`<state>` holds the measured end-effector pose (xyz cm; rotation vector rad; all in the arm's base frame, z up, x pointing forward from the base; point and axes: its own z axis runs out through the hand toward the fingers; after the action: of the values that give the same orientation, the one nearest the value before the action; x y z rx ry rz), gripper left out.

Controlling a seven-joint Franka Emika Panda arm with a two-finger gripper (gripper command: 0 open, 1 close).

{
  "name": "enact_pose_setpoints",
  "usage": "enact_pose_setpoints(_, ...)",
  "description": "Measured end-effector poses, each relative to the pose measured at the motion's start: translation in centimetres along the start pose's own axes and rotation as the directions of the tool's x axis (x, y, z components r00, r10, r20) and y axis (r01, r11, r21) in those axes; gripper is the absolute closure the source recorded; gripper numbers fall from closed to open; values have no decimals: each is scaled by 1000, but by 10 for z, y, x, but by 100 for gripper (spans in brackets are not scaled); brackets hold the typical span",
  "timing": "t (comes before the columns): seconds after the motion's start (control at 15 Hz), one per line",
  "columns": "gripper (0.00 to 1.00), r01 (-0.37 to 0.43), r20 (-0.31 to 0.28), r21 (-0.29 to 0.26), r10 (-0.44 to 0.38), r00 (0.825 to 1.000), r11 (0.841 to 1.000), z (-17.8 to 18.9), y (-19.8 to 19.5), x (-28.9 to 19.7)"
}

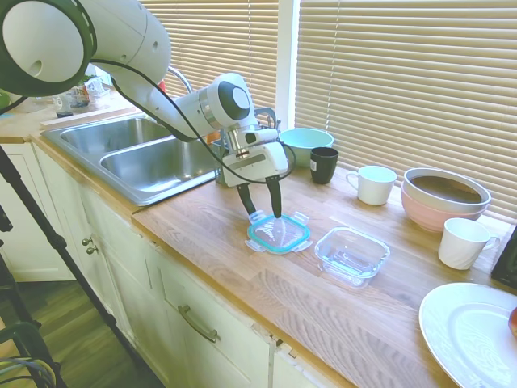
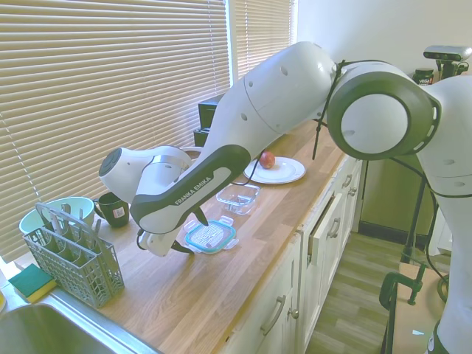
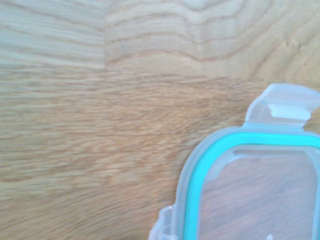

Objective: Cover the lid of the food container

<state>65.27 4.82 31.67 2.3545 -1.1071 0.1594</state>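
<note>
Teal-rimmed, the lid (image 1: 279, 234) lies flat on the tabletop (image 1: 242, 275) directly beneath the spread end effector (image 1: 260, 214), the food container (image 1: 352, 255) just beside it, away from the sink.

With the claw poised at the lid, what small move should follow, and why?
Probably lower a little and close on the lid: the open claw straddles its sink-side edge, the lid lies flat on the counter, and the glass food container beside it is uncovered.
</note>
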Motion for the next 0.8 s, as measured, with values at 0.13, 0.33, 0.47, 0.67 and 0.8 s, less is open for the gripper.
enact_pose_setpoints(0.13,100,3,1,-3,-3,1000,1000,2,-1,-1)
enact_pose_setpoints(0.33,100,9,5,-7,-9,1000,1000,5,-2,-2)
enact_pose_setpoints(0.47,100,10,9,-8,-10,1000,1000,7,-3,-3)
enact_pose_setpoints(0.67,100,10,16,-11,-10,1000,1000,10,-4,-4)
enact_pose_setpoints(0.8,100,11,18,-13,-11,1000,1000,13,-5,-4)
